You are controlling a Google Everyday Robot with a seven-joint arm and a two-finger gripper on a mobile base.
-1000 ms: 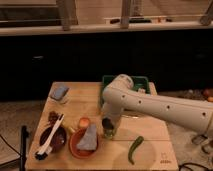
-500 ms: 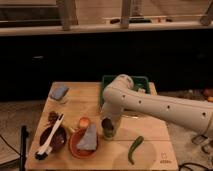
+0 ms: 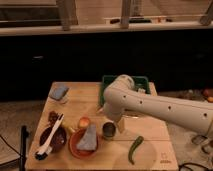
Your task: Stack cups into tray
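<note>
A dark shiny metallic cup [image 3: 109,131] stands upright on the wooden table [image 3: 155,150], near its front middle. My gripper [image 3: 113,122] is at the end of the white arm [image 3: 150,106], directly above and behind this cup. The dark green tray [image 3: 107,80] sits at the back of the table, mostly hidden by the arm. A small light object [image 3: 138,88] shows inside the tray; I cannot tell whether it is the yellow-green cup.
An orange-brown bowl [image 3: 76,146] holding a grey-blue wedge [image 3: 89,138] stands left of the cup. A dark brown bowl [image 3: 56,142] holds a white brush [image 3: 50,137]. A small orange ball [image 3: 84,122], a blue sponge [image 3: 59,92] and a green pepper [image 3: 134,149] also lie on the table.
</note>
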